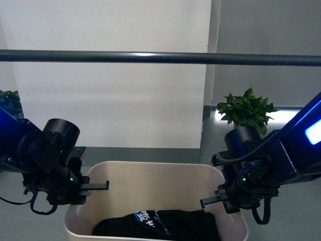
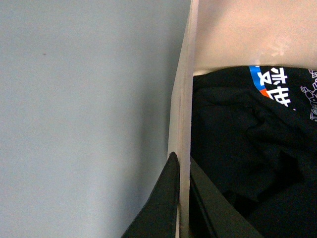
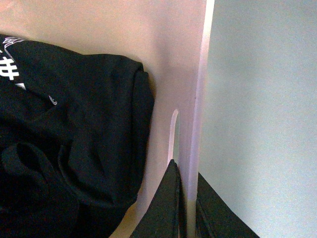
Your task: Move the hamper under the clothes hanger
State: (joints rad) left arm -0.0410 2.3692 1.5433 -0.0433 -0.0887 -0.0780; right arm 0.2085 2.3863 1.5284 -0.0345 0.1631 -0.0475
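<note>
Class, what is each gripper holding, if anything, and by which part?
Both hold the beige smooth plastic hamper: the left gripper clamps one side wall at the rim, the right gripper the opposite wall, beside its slot handle.

A black cloth garment (image 2: 237,148) lying inside the beige smooth plastic hamper (image 2: 183,124) carries white printed characters (image 2: 275,79) beside a short blue and orange-red strip. They are cut off and too partial to read.
</note>
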